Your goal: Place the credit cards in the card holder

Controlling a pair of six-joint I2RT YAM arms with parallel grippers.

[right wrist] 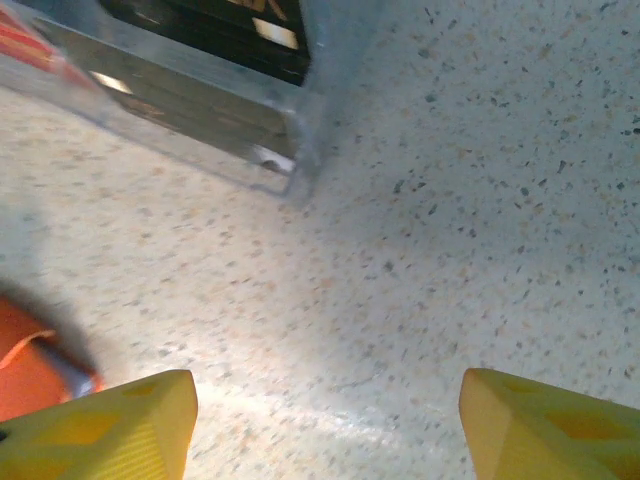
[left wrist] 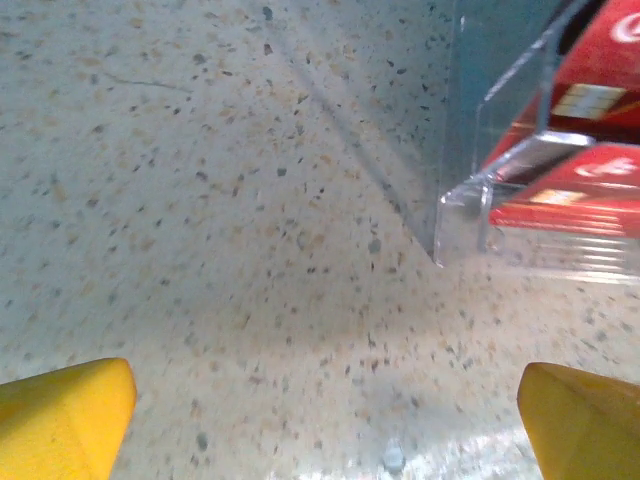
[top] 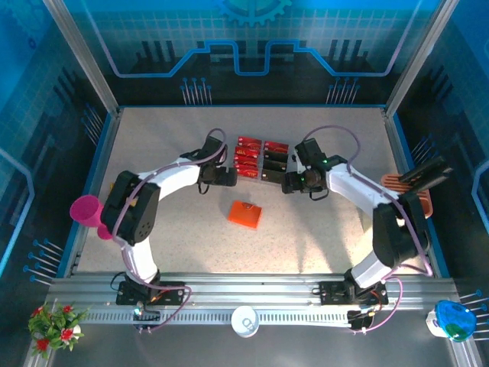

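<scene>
From above, my left gripper [top: 226,177] and right gripper [top: 289,182] flank the tray [top: 260,181] of cards [top: 249,157], both spread wide and empty, the holder [top: 245,214] near on a speckled table [top: 160,145] within blue walls [top: 69,53]; my left wrist shows red cards upper right, so I should square up on one edge; my right wrist shows dark cards ahead, holder lower left.

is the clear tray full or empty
Not empty: red credit cards and dark cards sit in compartments of the clear tray; the card holder lies apart from it.
</scene>
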